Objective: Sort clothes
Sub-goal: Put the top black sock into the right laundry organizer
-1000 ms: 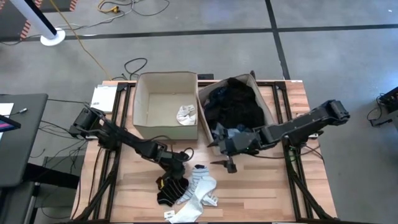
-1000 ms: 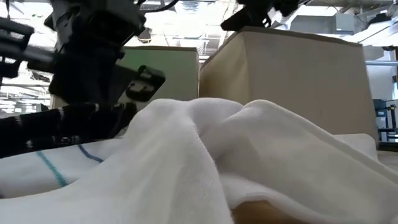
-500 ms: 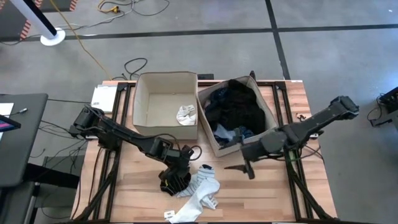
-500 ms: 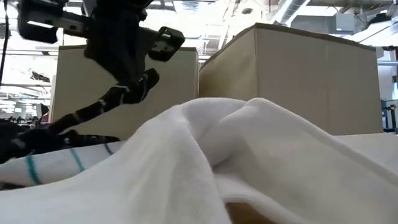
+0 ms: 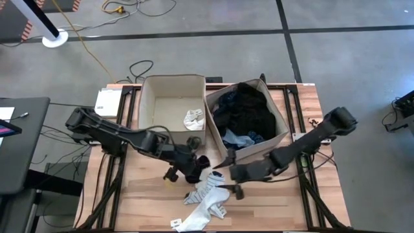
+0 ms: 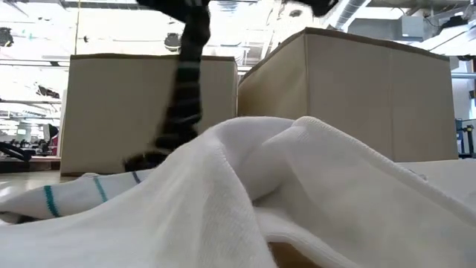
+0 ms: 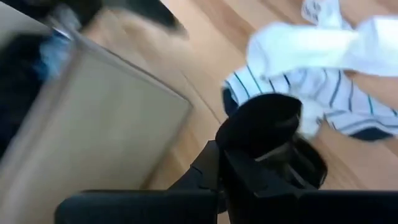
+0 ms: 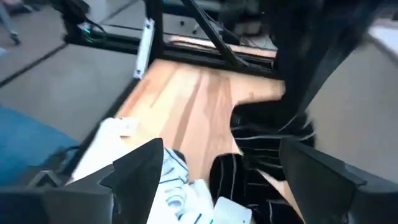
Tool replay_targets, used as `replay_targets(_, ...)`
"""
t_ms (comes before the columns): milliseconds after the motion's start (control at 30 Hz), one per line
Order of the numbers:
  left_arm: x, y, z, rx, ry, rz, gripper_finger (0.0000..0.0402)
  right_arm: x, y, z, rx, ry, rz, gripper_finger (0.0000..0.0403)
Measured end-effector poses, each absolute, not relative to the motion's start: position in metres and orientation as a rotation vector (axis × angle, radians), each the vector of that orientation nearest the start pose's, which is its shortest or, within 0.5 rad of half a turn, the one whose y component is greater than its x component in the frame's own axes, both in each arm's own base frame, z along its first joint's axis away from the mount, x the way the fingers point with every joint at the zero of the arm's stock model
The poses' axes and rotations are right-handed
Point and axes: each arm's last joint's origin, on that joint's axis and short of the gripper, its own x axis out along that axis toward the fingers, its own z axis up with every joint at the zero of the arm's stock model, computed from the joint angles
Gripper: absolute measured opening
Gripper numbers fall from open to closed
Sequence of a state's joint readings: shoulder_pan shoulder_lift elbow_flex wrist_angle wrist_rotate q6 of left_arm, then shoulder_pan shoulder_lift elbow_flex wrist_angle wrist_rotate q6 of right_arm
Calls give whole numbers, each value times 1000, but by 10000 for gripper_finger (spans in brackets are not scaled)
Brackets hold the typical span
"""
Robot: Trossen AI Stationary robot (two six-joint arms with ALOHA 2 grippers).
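A black sock with thin white stripes (image 6: 184,89) hangs from my left gripper (image 5: 191,166), which is shut on it above the table's middle, in front of the two beige bins. White socks with teal and blue stripes (image 5: 206,195) lie heaped at the near middle. My right gripper (image 5: 226,183) stands open just right of the hanging sock, its fingers (image 8: 144,167) apart with nothing between them. The left bin (image 5: 150,110) holds one white piece (image 5: 194,118). The right bin (image 5: 279,123) is full of dark clothes (image 5: 244,109). My left gripper pinches the black striped sock by its upper end (image 7: 268,122) between its two fingers, which slant down from the table's left. The sock hangs slack below them. Its lower end (image 6: 145,159) hangs just clear of the table beside the white socks.
A large white cloth (image 6: 297,186) fills the front of the low view. A white box (image 5: 107,100) lies at the table's far left corner. Bare wood (image 5: 145,194) shows left of the sock heap, and more (image 5: 278,200) to its right.
My left gripper has risen from the heap and tipped, drawing the black striped sock up until it hangs nearly upright, with its lower end now off the table. My right gripper has swung away from the right bin toward the near edge and then left, toward the hanging sock.
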State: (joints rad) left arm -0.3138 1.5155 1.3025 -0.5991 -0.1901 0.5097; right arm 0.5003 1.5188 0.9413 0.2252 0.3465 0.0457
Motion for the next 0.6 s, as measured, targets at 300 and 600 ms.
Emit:
replay_targets(300, 296, -89, 345, 685, 519, -216, 1, 328, 152, 214, -86, 274, 9, 318)
replay_targets(600, 294, -87, 350, 674, 502, -148, 0, 335, 149, 218, -102, 161, -166, 317)
